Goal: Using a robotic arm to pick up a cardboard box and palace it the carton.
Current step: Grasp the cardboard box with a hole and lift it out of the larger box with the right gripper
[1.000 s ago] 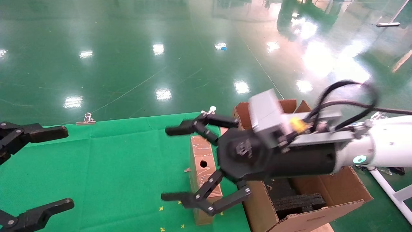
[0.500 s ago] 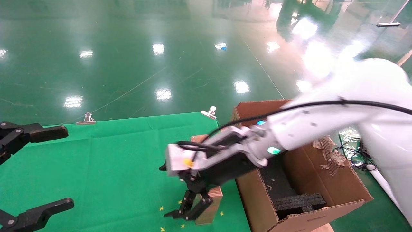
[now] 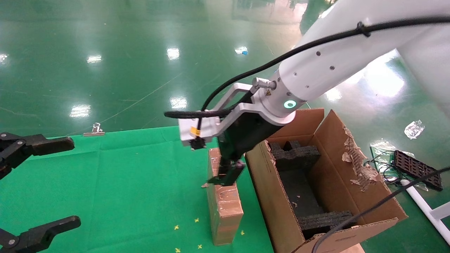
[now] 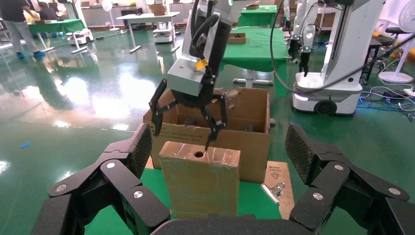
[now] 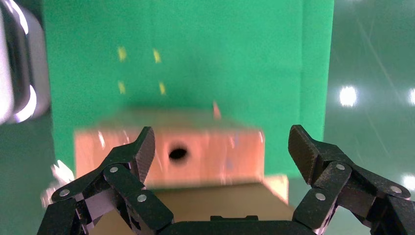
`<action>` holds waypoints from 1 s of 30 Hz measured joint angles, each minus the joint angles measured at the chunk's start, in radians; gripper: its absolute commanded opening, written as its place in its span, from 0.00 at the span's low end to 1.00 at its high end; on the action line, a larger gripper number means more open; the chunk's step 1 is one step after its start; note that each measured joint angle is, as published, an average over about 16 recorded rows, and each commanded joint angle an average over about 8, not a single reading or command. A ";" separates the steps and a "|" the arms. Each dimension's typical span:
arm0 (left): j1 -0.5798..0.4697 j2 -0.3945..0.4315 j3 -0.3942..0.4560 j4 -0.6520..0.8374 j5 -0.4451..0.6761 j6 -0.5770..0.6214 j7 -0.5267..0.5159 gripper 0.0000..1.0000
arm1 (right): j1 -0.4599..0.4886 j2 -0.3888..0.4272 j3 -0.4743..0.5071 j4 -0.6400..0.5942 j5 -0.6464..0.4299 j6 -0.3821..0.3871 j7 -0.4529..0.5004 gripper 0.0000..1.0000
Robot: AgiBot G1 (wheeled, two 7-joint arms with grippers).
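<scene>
The slim brown taped cardboard box [image 3: 224, 203] stands on edge on the green cloth, its round hole hidden under my gripper in the head view. The hole shows in the right wrist view, in the box's top face [image 5: 210, 154]. My right gripper [image 3: 225, 177], on the white robotic arm [image 3: 316, 66], points straight down just above the box, open, fingers [image 5: 139, 152] apart on either side. The large carton [image 3: 267, 175] stands right beside the box. In the left wrist view the box [image 4: 200, 181], the right gripper [image 4: 188, 122] and the carton [image 4: 254, 107] all show. My left gripper [image 3: 52, 182] is parked open at the left.
Black foam blocks [image 3: 293, 154] lie inside the carton, whose right flap [image 3: 355, 158] is torn. A binder clip [image 3: 94, 129] holds the cloth's far edge. Green cloth [image 3: 133, 182] stretches left of the box. A black tray and cables [image 3: 416, 168] lie on the floor at right.
The right arm has come down and turned. Its gripper went from spread out sideways, to low by the box's near end, to pointing down over the middle of the box's top.
</scene>
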 measured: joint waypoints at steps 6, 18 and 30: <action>0.000 0.000 0.000 0.000 0.000 0.000 0.000 1.00 | 0.096 -0.009 -0.167 0.001 0.032 0.010 0.052 1.00; 0.000 -0.001 0.001 0.000 -0.001 -0.001 0.001 1.00 | 0.157 -0.019 -0.326 -0.001 0.082 0.042 0.152 1.00; 0.000 -0.001 0.002 0.000 -0.001 -0.001 0.001 1.00 | 0.198 -0.036 -0.374 -0.142 0.154 0.028 0.454 1.00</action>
